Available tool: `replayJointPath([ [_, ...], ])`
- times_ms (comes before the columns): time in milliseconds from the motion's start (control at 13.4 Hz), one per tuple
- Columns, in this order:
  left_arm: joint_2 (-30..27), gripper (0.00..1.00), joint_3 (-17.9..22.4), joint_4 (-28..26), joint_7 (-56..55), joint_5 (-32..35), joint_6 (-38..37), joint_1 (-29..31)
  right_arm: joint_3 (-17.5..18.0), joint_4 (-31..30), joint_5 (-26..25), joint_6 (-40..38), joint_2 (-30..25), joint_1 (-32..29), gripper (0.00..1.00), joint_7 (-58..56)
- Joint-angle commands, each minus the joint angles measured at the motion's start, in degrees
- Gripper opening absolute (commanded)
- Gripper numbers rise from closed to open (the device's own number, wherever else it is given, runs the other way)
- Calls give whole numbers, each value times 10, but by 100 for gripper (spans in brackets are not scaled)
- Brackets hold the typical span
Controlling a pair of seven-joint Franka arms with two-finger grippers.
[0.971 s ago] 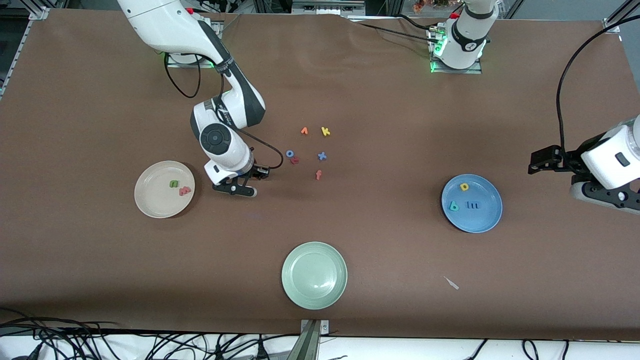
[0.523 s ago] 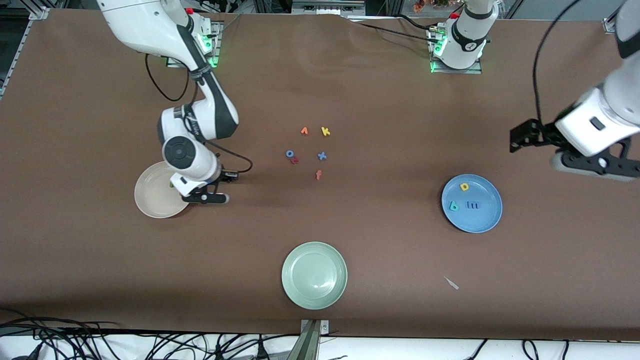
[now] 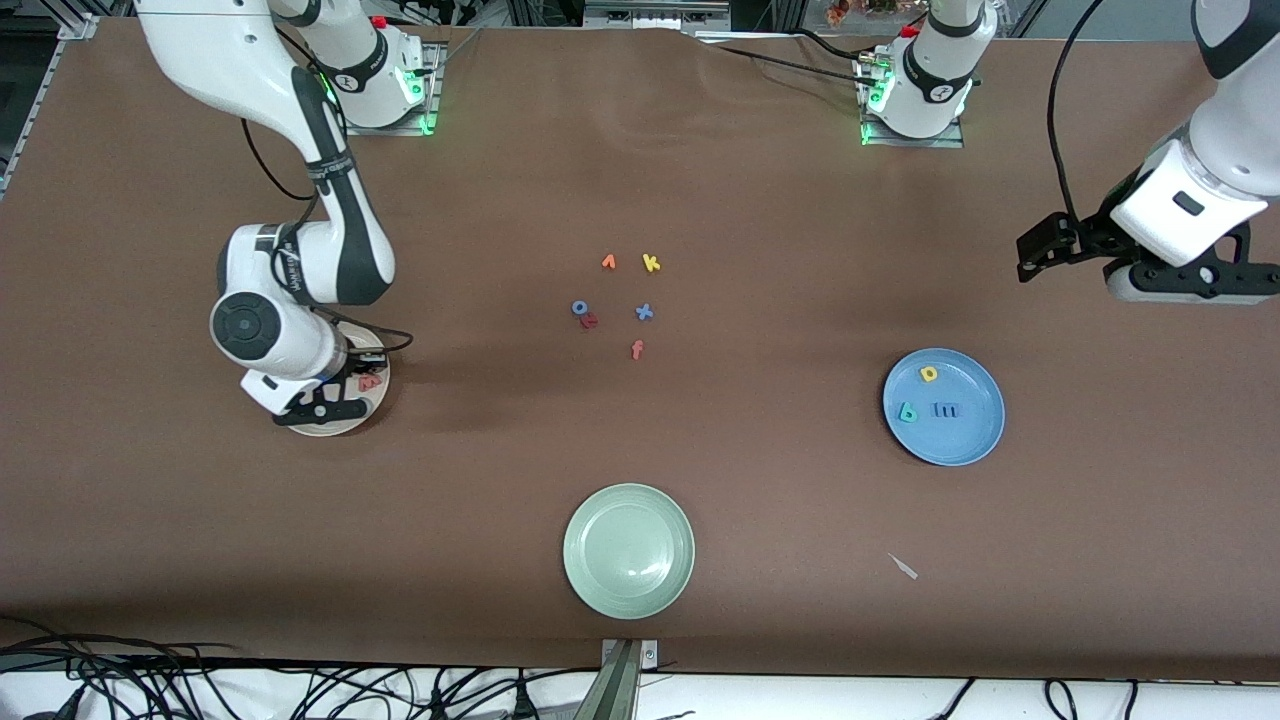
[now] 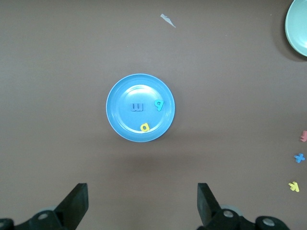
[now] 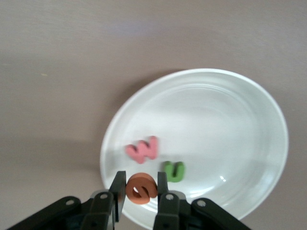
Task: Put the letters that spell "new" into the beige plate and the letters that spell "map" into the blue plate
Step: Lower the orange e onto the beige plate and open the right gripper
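My right gripper (image 5: 140, 190) is shut on the orange e (image 5: 141, 188) and hangs low over the beige plate (image 5: 216, 124), near its rim. The salmon-pink w (image 5: 142, 149) and the green n (image 5: 173, 171) lie in that plate. From the front, the right gripper (image 3: 320, 408) hides most of the beige plate (image 3: 378, 392); only the w (image 3: 370, 381) shows. The blue plate (image 3: 962, 440) holds the yellow a (image 3: 929, 374), teal p (image 3: 907, 412) and blue m (image 3: 945, 409). My left gripper (image 3: 1190, 288) waits open and empty, high over bare table at the left arm's end; its wrist view shows the blue plate (image 4: 125, 122).
Loose letters lie mid-table: orange v (image 3: 608, 262), yellow k (image 3: 651, 263), blue o (image 3: 579, 308), a red letter (image 3: 589, 321), blue x (image 3: 644, 312), salmon f (image 3: 637, 349). A pale green plate (image 3: 628, 550) sits near the front edge. A small white scrap (image 3: 903, 566) lies beside it.
The right arm swung from beside the loose letters to over the beige plate, carrying the orange e. The left arm drew back from the blue plate.
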Motion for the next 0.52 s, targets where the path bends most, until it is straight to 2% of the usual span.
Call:
replayJointPath([
  [0, -31, 100, 10, -34, -2, -14, 19, -8, -1, 7, 5, 0, 12, -3, 100, -4],
  [224, -31, 100, 59, -32, 1, -14, 30, -59, 3, 63, 8, -70, 11, -5, 100, -2],
  [448, -30, 100, 66, -27, 5, -13, 30, -64, 5, 108, 8, -146, 10, 6, 100, 5],
])
